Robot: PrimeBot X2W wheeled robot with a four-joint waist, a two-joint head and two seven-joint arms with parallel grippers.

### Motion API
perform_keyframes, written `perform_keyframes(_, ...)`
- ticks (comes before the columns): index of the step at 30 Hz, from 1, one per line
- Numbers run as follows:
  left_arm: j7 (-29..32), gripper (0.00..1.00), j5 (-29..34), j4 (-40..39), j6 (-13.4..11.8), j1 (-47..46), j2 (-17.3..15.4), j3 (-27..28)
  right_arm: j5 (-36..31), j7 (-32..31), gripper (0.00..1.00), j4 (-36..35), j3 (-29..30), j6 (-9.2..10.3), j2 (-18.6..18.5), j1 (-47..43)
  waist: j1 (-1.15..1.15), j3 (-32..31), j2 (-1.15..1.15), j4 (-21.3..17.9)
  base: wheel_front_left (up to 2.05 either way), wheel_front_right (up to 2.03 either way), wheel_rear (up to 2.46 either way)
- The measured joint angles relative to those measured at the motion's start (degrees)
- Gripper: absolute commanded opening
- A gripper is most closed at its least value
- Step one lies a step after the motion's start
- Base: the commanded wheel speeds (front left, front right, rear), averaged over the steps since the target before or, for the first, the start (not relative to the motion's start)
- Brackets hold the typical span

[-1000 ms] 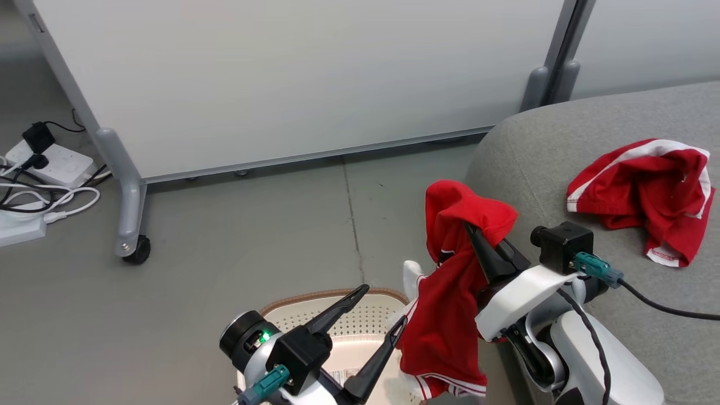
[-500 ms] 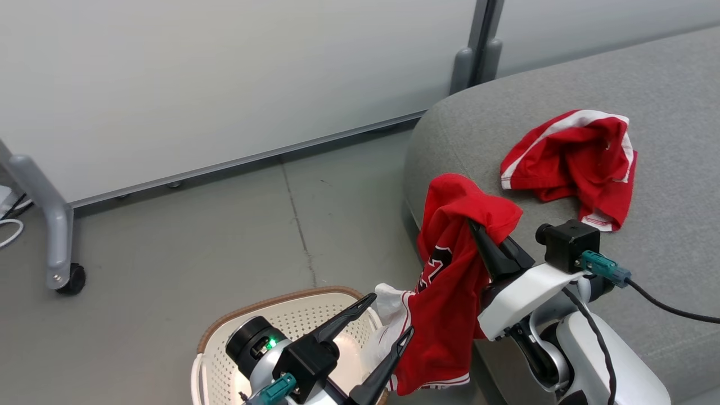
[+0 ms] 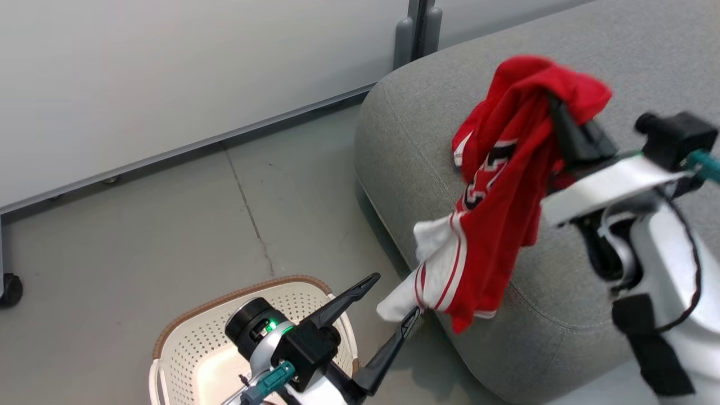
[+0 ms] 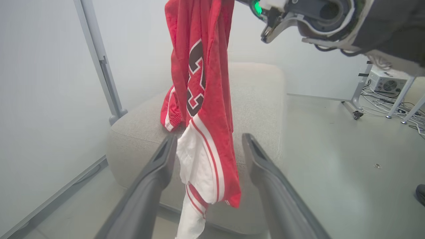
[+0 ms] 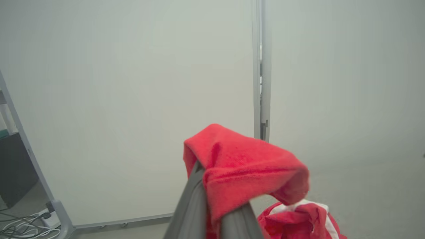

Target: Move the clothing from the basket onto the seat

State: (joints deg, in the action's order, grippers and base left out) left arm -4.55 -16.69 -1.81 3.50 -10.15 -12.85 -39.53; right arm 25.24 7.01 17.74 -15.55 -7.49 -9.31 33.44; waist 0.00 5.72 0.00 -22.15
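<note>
The right gripper (image 3: 554, 109) is clenched on a red garment (image 3: 506, 185), its two dark fingers pressed together with a fold of the cloth draped over their tips. It holds the garment above the sofa (image 3: 427, 140), over the rounded corner nearest the basket (image 3: 225, 298). From the pinch the cloth hangs down long and loose in front of the sofa's edge. A dark number outlined in white shows on the red, and the lower end is a white panel edged with red and white stripes. Whether the hanging cloth brushes the sofa's side cannot be told.

A second red garment (image 5: 295, 220) with white trim lies crumpled on top of the sofa, behind the hanging one and back from that corner.

The left gripper (image 3: 394, 294) is released, fingers spread wide and holding nothing. It sits off the sofa's corner, over the basket's rim on the side towards the sofa. In the left wrist view the white hem hangs between its two fingers; contact cannot be told.

The basket stands on the grey floor (image 3: 169, 225) just off the sofa's corner. The part of its inside that shows holds no cloth. A pale partition panel (image 3: 169, 67) stands beyond the sofa's end.
</note>
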Motion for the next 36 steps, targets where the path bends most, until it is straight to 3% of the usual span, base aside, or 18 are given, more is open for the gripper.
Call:
perform_keyframes(9, 0.5, 1.0, 1.2, -2.4, 0.5, -5.0, -1.4, 0.9, -0.7, -0.5, 0.0, 2.0, 9.0, 0.0, -5.9, 18.2, 0.0, 4.5, 0.0, 0.7, 0.0, 0.0, 0.0)
perform_keyframes(18, 1.6, 1.0, 2.8, -5.2, 1.8, -10.8, -2.8, 0.2, -2.6, -1.2, 0.0, 10.5, 14.8, 0.0, -14.0, 34.2, 0.0, 11.0, 0.0, 3.8, 0.0, 0.0, 0.0)
perform_keyframes(26, 3.6, 1.0, 3.9, -7.7, 2.6, -15.5, -4.5, -1.0, -3.0, 1.7, 0.0, 22.2, 16.2, 0.0, -18.3, 34.7, 0.0, 19.8, 0.0, 6.4, 0.0, 0.0, 0.0)
perform_keyframes(36, 5.9, 1.0, 4.8, -10.1, 3.3, -20.0, -7.5, -2.3, 1.5, 6.2, 0.0, 36.8, 19.4, -0.01, -15.3, 30.0, 0.0, 30.4, 0.0, 7.7, 0.0, 0.0, 0.0)
